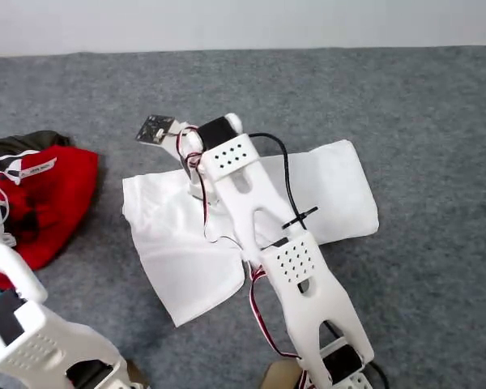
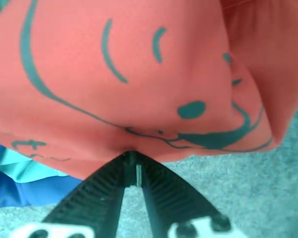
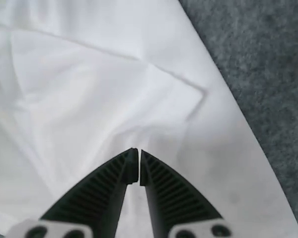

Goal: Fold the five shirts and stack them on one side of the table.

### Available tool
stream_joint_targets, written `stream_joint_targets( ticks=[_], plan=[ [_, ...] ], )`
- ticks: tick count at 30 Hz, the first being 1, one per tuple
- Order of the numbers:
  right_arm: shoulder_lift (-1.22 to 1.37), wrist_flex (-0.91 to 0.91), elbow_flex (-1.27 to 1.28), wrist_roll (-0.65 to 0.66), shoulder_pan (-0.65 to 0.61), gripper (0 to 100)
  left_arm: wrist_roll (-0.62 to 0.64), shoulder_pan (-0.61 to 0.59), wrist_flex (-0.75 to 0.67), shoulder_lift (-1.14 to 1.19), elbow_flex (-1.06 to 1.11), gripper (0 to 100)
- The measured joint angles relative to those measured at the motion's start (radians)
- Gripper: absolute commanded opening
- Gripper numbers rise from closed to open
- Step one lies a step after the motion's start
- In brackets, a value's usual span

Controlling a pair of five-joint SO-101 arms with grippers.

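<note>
right end effector [image 3: 137,154] pinching white shirt [image 3: 89,84], left end effector [image 2: 132,157] pinching printed red shirt [image 2: 139,69]

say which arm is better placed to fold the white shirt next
Right. The right arm is over the white shirt spread in the middle, jaws shut on its cloth. The left arm is off to the side, jaws pinching the red shirt.

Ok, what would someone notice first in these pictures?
A white shirt lies spread at the centre of the table, the right gripper shut on its puckered cloth. At the left edge lies a bunched red shirt, the left gripper pinching its printed edge.
</note>
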Motion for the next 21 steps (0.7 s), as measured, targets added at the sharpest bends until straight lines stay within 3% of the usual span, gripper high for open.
stream_joint_targets(
  ticks=[13,21],
  plan=[
    [0.075,0.002,-0.021,0.034,0.107,1.5,0.000,0.000,0.000,0.000,0.000,0],
    [0.049,0.003,-0.083,0.023,0.052,1.3,0.005,0.054,0.020,0.000,0.000,0]
  ],
)
